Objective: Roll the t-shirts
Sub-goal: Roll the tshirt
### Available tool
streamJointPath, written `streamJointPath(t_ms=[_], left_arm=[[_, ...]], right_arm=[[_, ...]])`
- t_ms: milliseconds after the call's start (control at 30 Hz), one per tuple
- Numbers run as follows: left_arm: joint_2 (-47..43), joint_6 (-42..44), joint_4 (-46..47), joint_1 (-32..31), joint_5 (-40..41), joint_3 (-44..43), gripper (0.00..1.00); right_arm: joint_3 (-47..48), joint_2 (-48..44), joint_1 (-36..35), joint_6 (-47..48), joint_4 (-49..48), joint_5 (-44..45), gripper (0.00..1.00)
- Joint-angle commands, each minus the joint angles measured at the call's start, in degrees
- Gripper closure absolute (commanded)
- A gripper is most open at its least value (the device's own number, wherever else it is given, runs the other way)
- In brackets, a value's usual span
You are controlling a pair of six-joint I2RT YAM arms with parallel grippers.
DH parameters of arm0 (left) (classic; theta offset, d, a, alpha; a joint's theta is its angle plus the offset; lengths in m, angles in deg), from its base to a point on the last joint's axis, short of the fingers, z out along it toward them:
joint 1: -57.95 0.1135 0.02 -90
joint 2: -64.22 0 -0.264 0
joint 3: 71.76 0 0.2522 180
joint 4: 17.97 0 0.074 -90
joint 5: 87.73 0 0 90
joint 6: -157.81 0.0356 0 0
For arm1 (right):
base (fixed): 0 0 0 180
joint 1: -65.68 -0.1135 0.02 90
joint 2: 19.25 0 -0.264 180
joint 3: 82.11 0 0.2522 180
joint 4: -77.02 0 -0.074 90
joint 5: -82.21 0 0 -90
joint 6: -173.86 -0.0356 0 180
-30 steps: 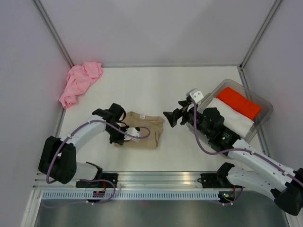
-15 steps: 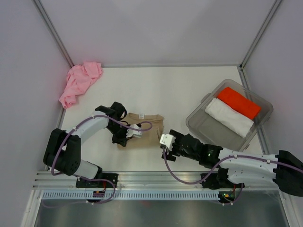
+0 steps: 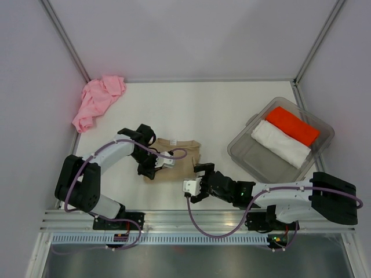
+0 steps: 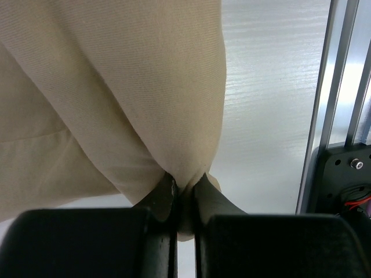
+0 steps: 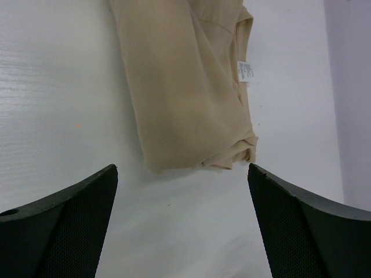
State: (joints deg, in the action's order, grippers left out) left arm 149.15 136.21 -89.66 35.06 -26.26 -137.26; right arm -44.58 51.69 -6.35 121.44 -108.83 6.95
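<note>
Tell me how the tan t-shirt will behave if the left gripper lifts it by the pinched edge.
Likely floppy: the tan t-shirt drapes in soft folds from the left gripper, shut on a bunched edge. It looks thin and light, so it should lift easily but sag and unfold. Pushed, it would probably wrinkle rather than slide whole.

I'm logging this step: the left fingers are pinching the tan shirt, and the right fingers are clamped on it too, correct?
Not quite. The left fingers do pinch the tan shirt, but the right fingers are open and grip nothing; the right wrist view shows the shirt lying ahead of them.
</note>
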Motion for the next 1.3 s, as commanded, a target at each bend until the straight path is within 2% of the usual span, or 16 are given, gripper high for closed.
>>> streamJointPath(t_ms=[0,367,433,500,533,600,633,700,733,767,800,833,967,1033,1067,1267], left_arm=[[1.2,-0.4,-0.9,0.1,-0.5,-2.2,0.98],[1.6,0.8,-2.1,0.1,-0.6,-2.9,0.98],[1.5,0.9,-2.2,0.0,-0.6,-2.8,0.98],[1.6,1.2,-2.4,0.1,-0.5,-2.5,0.98],[1.6,1.2,-2.4,0.0,-0.3,-2.4,0.98],[1.5,1.5,-2.8,0.2,-0.2,-2.2,0.98],[1.5,1.5,-2.9,0.1,-0.3,-2.2,0.98],[1.6,0.3,-3.0,0.1,-0.1,-2.6,0.97],[1.6,-0.6,-2.7,0.1,0.0,-2.7,0.93],[1.7,-1.7,-2.4,0.2,0.2,-2.9,0.80],[1.3,-3.6,-1.5,0.3,0.5,-2.8,0.74],[0.9,-4.1,-1.3,0.6,0.6,-2.3,0.64],[-4.2,-4.9,-1.1,2.2,-1.2,-0.6,0.47],[-5.9,-5.2,-1.0,3.4,-1.3,0.8,0.43],[-6.1,-5.3,-0.7,3.7,-1.3,1.5,0.36],[-7.3,-4.9,1.6,5.1,-2.7,4.8,0.32]], right_arm=[[2.3,0.0,-0.7,3.9,-4.2,1.0,0.02],[5.8,15.2,0.4,2.0,-10.6,0.0,0.03],[6.2,17.6,1.1,1.6,-11.5,0.0,0.07],[7.2,19.4,2.0,0.6,-10.2,0.5,0.16],[7.5,19.8,2.3,0.3,-9.3,0.5,0.31],[7.9,20.0,3.1,-0.6,-8.5,0.4,0.50],[8.2,19.9,3.2,-1.0,-6.7,-0.1,0.63],[10.8,19.6,3.3,-4.2,-0.1,-1.9,0.72],[12.0,19.5,3.3,-5.7,2.3,-2.3,0.81],[13.0,19.5,3.3,-7.6,4.4,-3.0,0.85],[14.2,19.2,3.4,-10.6,6.9,-4.1,0.88],[14.4,18.9,3.3,-11.9,7.7,-4.9,0.90],[14.1,16.9,3.4,-17.1,9.3,-9.4,0.91],[13.7,15.4,3.4,-19.7,9.3,-11.6,0.92],[12.9,15.0,3.3,-20.8,8.9,-12.3,0.92],[9.6,12.6,3.4,-25.9,4.4,-14.3,0.92]])
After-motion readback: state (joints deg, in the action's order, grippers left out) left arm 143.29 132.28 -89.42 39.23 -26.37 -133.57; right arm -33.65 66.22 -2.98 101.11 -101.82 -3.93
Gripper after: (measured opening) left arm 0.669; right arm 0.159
